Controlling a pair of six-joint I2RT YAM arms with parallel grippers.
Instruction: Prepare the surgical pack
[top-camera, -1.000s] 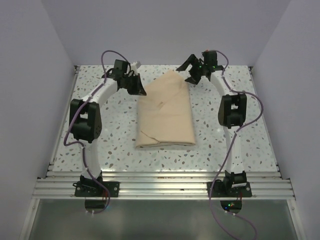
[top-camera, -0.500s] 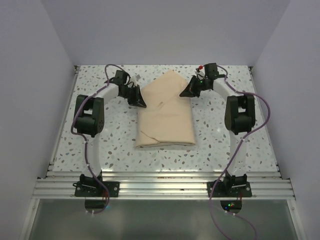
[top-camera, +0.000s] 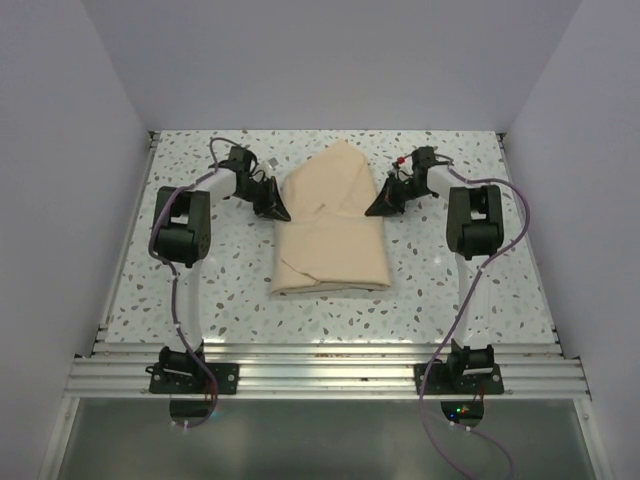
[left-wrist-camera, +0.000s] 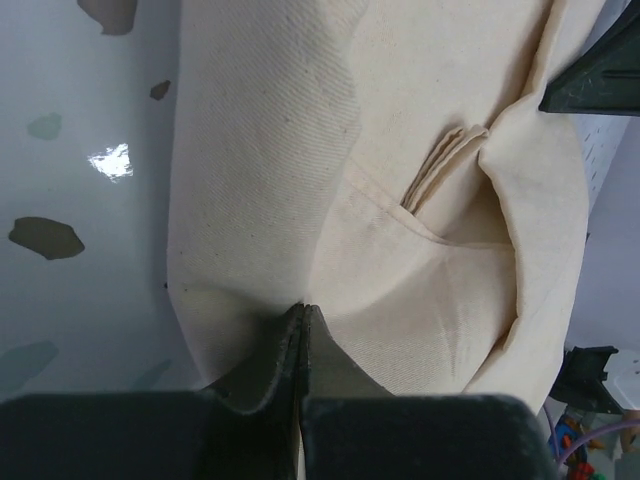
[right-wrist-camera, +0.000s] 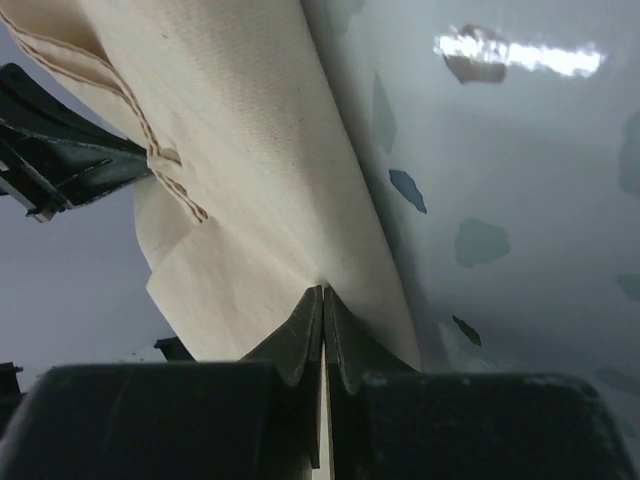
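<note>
The speckled surface (top-camera: 220, 290) is the biggest thing in front of me, and it carries the beige cloth (top-camera: 330, 240) in its middle, between my two arms. The cloth is folded. Its near edge lies straight and flat, and its far end rises to a point toward the back wall. The other things of the pack I cannot see; only the cloth shows.

My left end effector (top-camera: 279, 212) is at the left edge of the cloth, in its far half. In the left wrist view its fingers (left-wrist-camera: 285, 345) are closed together on the cloth (left-wrist-camera: 300, 150), and creases spread out from the tips.

My right end effector (top-camera: 373, 210) is at the opposite edge. It is also closed, and it pinches the stitched cloth (right-wrist-camera: 240, 130) at its border (right-wrist-camera: 322, 296).
</note>
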